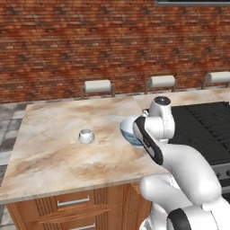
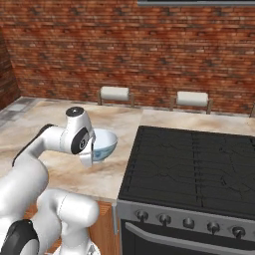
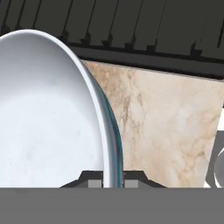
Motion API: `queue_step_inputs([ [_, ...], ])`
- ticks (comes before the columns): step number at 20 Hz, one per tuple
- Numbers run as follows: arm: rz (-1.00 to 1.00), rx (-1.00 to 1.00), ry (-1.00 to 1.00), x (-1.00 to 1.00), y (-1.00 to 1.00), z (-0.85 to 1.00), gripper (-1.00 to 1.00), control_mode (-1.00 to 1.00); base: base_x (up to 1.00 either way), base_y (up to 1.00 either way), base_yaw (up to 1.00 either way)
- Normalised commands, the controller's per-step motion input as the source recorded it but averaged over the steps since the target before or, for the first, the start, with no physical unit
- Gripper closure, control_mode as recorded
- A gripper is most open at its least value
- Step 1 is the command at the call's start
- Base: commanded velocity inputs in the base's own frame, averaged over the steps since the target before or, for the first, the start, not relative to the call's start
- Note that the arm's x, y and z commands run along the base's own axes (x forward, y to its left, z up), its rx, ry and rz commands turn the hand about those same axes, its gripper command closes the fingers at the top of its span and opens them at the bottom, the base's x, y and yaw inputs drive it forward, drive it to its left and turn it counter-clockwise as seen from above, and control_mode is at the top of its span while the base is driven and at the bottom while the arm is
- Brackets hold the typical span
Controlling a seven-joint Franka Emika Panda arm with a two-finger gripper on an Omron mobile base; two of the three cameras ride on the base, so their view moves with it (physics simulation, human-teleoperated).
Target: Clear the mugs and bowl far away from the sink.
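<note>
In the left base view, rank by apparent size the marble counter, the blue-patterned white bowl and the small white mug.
1. Marble counter, by far the largest.
2. Blue-patterned white bowl, partly hidden by the arm.
3. Small white mug, smallest, at similar depth.

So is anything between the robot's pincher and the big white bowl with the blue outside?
No. The gripper is already pinched on the rim of the large round white bowl with the pale blue outside, one finger on each side of the wall. In the base views the bowl sits just behind the arm's hand over the marble counter.
</note>
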Motion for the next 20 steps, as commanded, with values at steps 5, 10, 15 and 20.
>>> queue_step_inputs([
  [5, 0.01, 0.00, 0.00, 0.56, 0.00, -0.34, 1.00, -1.00, 0.00, 0.00, 0.00],
  [10, 0.02, 0.00, 0.00, 0.55, 0.01, -0.35, 1.00, -1.00, 0.00, 0.00, 0.00],
  [15, 0.03, 0.00, 0.00, 0.42, 0.04, -0.35, 1.00, -1.00, 0.00, 0.00, 0.00],
  [20, 0.04, 0.00, 0.01, 0.39, 0.05, -0.38, 1.00, -1.00, 0.00, 0.00, 0.00],
])
